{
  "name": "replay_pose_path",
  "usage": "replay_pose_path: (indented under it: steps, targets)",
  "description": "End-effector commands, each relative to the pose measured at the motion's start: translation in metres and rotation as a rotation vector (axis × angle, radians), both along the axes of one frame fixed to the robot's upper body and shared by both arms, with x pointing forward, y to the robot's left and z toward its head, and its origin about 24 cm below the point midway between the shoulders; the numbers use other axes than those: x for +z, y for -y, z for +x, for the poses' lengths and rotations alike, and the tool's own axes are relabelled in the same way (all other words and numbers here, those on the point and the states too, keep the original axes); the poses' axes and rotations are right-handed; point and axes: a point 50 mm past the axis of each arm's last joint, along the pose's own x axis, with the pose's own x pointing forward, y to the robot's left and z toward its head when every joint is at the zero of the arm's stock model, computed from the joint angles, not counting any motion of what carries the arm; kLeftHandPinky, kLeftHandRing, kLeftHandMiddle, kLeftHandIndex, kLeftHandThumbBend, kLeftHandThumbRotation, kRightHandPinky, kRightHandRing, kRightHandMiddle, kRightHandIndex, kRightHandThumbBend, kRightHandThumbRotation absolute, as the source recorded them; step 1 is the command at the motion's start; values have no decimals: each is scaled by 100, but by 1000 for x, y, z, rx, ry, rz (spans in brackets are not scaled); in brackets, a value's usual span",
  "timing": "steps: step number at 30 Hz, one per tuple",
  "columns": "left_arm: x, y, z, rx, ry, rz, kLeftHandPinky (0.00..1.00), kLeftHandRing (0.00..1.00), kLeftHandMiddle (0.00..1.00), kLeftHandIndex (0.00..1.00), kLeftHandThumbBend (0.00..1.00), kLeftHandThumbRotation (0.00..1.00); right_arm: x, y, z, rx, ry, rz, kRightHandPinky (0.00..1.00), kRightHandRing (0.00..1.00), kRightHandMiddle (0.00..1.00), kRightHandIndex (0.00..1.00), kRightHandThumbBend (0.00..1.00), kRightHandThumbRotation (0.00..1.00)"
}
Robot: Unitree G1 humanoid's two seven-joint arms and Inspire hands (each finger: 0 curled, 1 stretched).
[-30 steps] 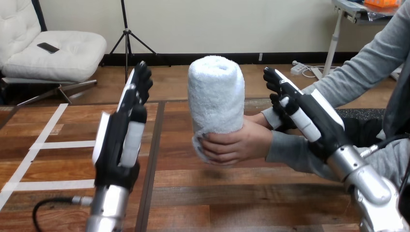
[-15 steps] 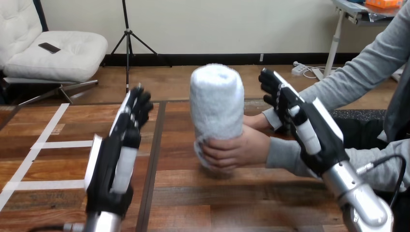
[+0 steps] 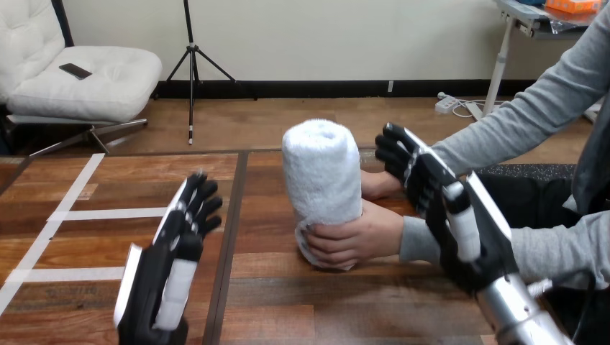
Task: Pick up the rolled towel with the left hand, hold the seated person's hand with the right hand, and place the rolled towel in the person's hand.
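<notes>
The white rolled towel (image 3: pixel 321 180) stands upright at the table's middle, gripped near its base by the person's hand (image 3: pixel 356 237). A second person's hand (image 3: pixel 375 185) shows just behind the towel at its right. My left hand (image 3: pixel 171 269) hangs low at the left, fingers straight and open, well apart from the towel. My right hand (image 3: pixel 446 208) is open at the right of the towel, fingers stretched over the person's grey-sleeved wrist, not curled round it.
The wooden table (image 3: pixel 288 302) has white tape lines (image 3: pixel 79 214) at the left and a dark seam (image 3: pixel 229 237) running down beside my left hand. The person's grey-sleeved arms (image 3: pixel 532 115) come in from the right.
My left hand has dropped down and back toward the bottom edge. My right hand has edged in toward the towel. The person's hand has lowered the towel toward the table.
</notes>
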Motion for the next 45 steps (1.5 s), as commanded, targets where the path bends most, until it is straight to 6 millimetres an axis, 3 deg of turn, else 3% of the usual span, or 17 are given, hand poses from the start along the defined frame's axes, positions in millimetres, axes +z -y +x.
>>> replay_pose_path:
  steps: [1, 18, 45]
  targets:
    - [54, 12, 4, -63, 289, -27, 85, 90, 91, 93, 88, 92, 47, -12, -10, 85, 215, 103, 98, 92, 92, 92, 100, 100]
    - [63, 17, -1, -57, 338, 9, 81, 89, 90, 90, 90, 89, 40, -16, -34, 115, 152, 158, 95, 92, 92, 91, 100, 100]
    - [66, 21, 1, -74, 370, -4, 77, 86, 87, 87, 86, 87, 35, -24, -40, 144, 113, 188, 95, 94, 92, 91, 100, 100]
